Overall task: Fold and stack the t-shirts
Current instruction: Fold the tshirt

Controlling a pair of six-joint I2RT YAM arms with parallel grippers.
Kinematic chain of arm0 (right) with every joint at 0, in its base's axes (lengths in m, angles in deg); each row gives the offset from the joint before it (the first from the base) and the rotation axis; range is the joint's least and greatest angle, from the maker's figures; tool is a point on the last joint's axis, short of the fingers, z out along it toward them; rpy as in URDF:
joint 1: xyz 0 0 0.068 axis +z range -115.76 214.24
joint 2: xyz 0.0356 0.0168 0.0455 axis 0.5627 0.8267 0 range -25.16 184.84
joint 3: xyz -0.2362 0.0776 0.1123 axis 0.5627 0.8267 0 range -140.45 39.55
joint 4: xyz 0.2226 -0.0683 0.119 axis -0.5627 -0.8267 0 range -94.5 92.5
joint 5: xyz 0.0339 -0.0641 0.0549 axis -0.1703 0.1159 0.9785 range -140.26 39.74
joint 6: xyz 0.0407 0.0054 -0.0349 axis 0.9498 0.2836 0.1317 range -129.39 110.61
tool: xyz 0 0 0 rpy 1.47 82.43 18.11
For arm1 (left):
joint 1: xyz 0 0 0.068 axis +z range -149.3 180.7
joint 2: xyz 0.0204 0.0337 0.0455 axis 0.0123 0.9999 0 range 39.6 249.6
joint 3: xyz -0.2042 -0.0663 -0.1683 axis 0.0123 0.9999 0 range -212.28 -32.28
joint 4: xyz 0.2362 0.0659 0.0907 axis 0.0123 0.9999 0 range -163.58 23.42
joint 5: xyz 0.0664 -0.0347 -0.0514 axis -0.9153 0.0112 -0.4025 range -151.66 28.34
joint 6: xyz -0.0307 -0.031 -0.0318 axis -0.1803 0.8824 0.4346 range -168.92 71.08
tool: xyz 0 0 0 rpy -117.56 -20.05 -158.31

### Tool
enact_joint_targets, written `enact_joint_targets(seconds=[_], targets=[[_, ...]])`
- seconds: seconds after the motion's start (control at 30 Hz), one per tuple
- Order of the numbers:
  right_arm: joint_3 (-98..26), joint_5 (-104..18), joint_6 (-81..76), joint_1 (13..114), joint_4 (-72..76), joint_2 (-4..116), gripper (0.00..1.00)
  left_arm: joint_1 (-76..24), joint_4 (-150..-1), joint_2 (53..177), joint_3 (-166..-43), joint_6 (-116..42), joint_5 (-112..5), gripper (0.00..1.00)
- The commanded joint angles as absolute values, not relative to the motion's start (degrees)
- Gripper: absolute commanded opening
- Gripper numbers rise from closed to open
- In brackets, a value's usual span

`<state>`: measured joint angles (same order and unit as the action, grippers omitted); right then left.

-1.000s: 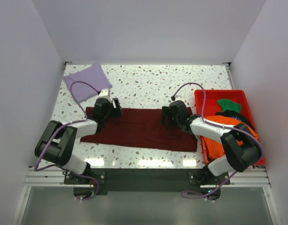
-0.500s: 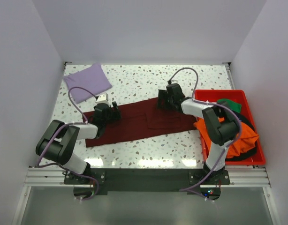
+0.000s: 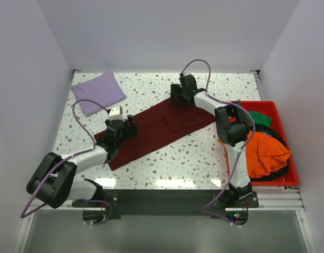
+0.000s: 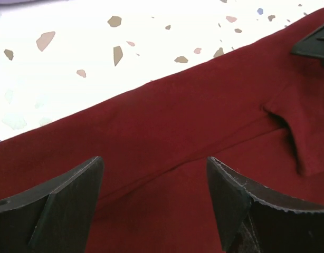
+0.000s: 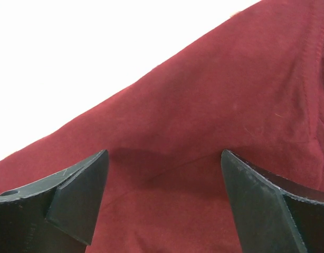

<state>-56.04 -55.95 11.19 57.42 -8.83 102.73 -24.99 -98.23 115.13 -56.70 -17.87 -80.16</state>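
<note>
The dark maroon t-shirt (image 3: 151, 134) lies as a long folded strip running diagonally from near left to far right on the speckled table (image 3: 151, 87). My left gripper (image 3: 130, 125) is over its left part, jaws open, with the cloth (image 4: 204, 116) right under the fingertips (image 4: 83, 179). My right gripper (image 3: 175, 100) is over the far right end, jaws open, low over the cloth (image 5: 230, 95). The left wrist view (image 4: 154, 168) and the right wrist view (image 5: 164, 163) show maroon cloth between the spread fingers. A folded lavender t-shirt (image 3: 97, 90) lies at the far left.
A red bin (image 3: 291, 180) stands at the right edge, holding an orange shirt (image 3: 265, 155), a green one (image 3: 259, 118) and a black one (image 3: 280, 138). White walls close in the table on three sides.
The right gripper has swung away toward the far middle and the shirt's right end went with it. The strip has turned from level to diagonal. The left gripper has stayed over the left part.
</note>
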Motion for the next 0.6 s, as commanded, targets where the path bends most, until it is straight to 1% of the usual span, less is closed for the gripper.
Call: enact_joint_targets(seconds=[0.0,0.13,0.2,0.33,0.37,0.47,0.57], targets=[[-61.08,-52.9,7.49,57.09,-13.15,101.93,0.91,-28.29,-95.83,112.81,-56.27,-18.15,-84.33,0.83],[-60.47,-50.35,6.69,57.18,-13.94,97.28,0.93,-33.56,-92.4,114.04,-58.2,-20.0,-88.28,0.83],[-56.62,-50.35,6.69,57.27,-12.8,92.55,0.93,-36.28,-92.83,114.48,-57.68,-20.09,-88.99,0.84],[-48.35,-50.35,7.39,57.71,-11.13,84.8,0.95,-39.2,-93.36,113.96,-55.4,-19.48,-86.71,0.85],[-45.38,-48.87,7.92,57.8,-10.86,83.92,0.95,-39.64,-93.1,113.43,-55.04,-19.13,-86.18,0.85],[-41.41,-47.1,8.8,57.88,-10.25,82.94,0.95,-41.31,-92.74,112.55,-53.9,-18.07,-85.04,0.85],[-40.78,-47.27,10.03,57.88,-10.33,85.65,0.95,-42.8,-92.75,112.81,-52.67,-16.75,-85.12,0.86]])
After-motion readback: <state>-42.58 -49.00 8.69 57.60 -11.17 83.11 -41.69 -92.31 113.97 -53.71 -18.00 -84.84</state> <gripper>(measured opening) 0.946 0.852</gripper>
